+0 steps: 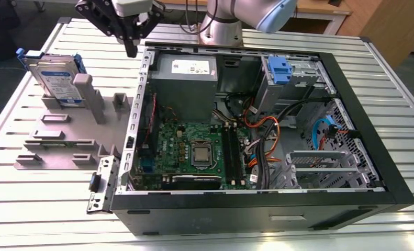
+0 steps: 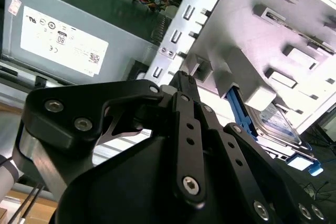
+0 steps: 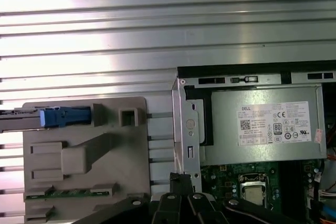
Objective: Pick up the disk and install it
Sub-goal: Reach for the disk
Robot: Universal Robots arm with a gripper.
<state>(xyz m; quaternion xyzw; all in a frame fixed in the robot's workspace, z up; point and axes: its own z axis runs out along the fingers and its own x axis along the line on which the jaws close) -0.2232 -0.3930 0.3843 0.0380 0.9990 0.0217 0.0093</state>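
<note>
Exterior view: disk (image 1: pixel 54 78) upright on end

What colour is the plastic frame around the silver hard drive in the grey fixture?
Blue: the plastic carrier around the silver rectangular disk, clearest in the exterior view.

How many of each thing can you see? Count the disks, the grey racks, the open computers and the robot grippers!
Disk: 1 (standing in the rack)
Grey rack: 1
Open computer: 1
Gripper: 1 (holding nothing)
Total: 4
</note>
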